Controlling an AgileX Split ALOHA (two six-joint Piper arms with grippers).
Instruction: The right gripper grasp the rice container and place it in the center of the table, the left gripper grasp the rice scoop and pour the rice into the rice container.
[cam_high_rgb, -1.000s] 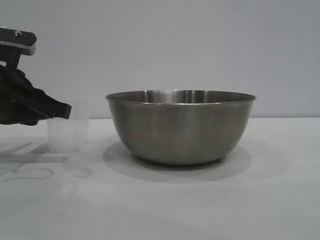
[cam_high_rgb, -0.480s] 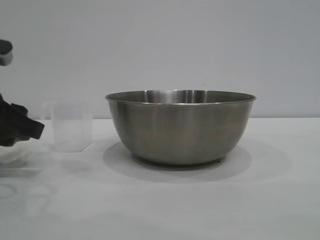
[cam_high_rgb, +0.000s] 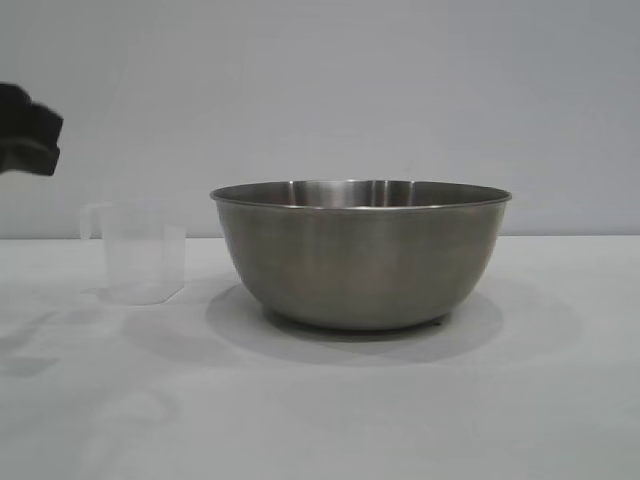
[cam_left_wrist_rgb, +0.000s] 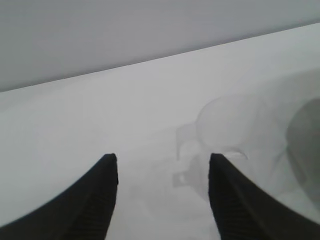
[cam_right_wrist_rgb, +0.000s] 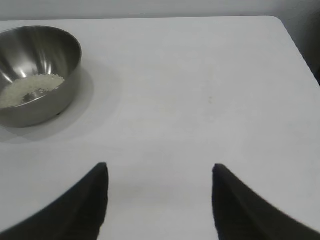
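The steel rice container (cam_high_rgb: 360, 255) stands in the middle of the white table (cam_high_rgb: 400, 400). In the right wrist view the rice container (cam_right_wrist_rgb: 45, 55) holds a patch of white rice (cam_right_wrist_rgb: 31, 89). The clear rice scoop (cam_high_rgb: 143, 252) stands upright on the table, left of the bowl, handle pointing away from it. My left gripper (cam_high_rgb: 25, 140) hangs at the far left edge, above and clear of the scoop. Its wrist view shows the left gripper (cam_left_wrist_rgb: 162, 160) open and empty, with the rice scoop (cam_left_wrist_rgb: 225, 125) faintly ahead. My right gripper (cam_right_wrist_rgb: 157, 170) is open over bare table, far from the bowl.
A plain grey wall (cam_high_rgb: 350, 90) runs behind the table. The table's rounded far corner (cam_right_wrist_rgb: 277, 22) shows in the right wrist view. Bare tabletop lies in front of the bowl and to its right.
My left gripper has drawn back from the rice scoop to the left and risen. The scoop is left standing on the table. The bowl has not moved.
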